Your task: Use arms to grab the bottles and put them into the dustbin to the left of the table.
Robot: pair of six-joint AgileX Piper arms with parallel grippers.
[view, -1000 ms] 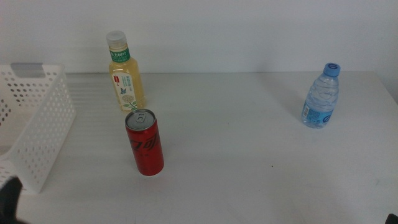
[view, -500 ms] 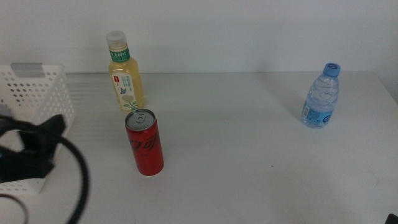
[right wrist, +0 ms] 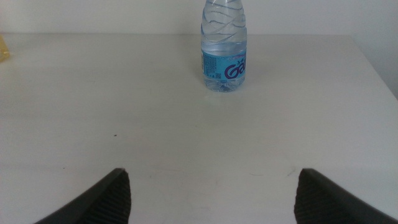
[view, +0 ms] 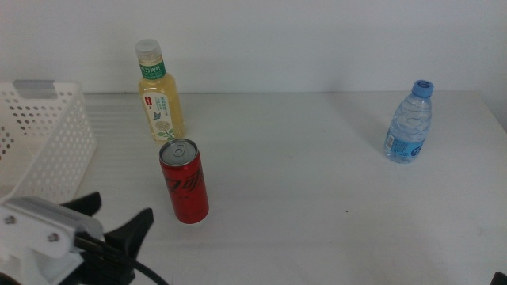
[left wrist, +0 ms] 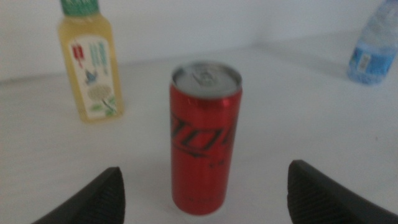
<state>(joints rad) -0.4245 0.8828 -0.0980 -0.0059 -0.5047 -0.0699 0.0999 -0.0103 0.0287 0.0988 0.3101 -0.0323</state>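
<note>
Left gripper, jaws spread wide and empty, squared up to upright red can near table front, apparently for side grasp. Dustbin stood at left. Right gripper, equally wide and empty, faced water bottle.

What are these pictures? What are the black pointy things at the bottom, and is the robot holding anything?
They show a robot with two arms at a white table. One camera looks down over the table; two sit on the wrists. The black points are each gripper's open jaws. The left gripper faces the red can without touching it. The right gripper faces the water bottle from farther off. A yellow drink bottle stands behind the can, a white dustbin at the left. Nothing is held.
</note>
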